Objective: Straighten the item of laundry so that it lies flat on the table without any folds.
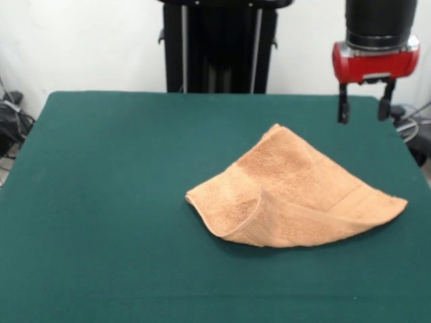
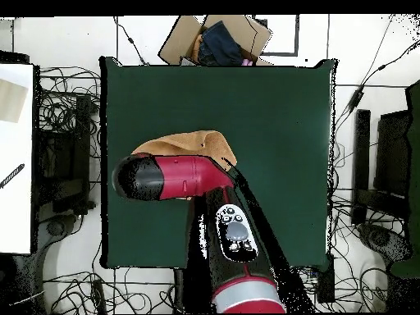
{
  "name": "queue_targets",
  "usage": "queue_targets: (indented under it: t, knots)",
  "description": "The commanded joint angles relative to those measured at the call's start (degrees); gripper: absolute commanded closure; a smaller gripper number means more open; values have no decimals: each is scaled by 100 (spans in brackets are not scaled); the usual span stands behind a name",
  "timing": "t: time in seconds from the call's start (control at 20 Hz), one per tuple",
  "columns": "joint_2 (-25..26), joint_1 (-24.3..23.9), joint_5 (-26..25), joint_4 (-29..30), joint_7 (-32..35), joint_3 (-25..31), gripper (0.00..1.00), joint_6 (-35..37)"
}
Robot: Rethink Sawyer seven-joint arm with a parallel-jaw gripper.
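Observation:
The item of laundry (image 1: 293, 192) is a peach-orange terry towel lying right of centre on the dark green table (image 1: 121, 202). It is folded over on itself into a rough triangle, with a curled flap along its near-left edge. My gripper (image 1: 363, 108) hangs in the air above the table's far right, behind the towel and apart from it, its two dark fingers open with nothing between them. In the overhead view the red and black arm (image 2: 176, 176) covers most of the towel (image 2: 193, 143); the gripper itself is hidden under the arm there.
A cardboard box (image 2: 215, 39) with dark cloth in it sits beyond the table's far edge in the overhead view. Cables and black stands crowd the floor on both sides. A white surface (image 2: 15, 156) lies at the left.

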Motion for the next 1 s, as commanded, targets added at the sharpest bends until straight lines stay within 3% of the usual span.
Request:
queue_targets:
  t: [0.05, 1.0]
  knots:
    - [-110, -236, -378, 254, 145, -206, 0, 435]
    - [-184, -920, -818, 416, -209, 125, 0, 430]
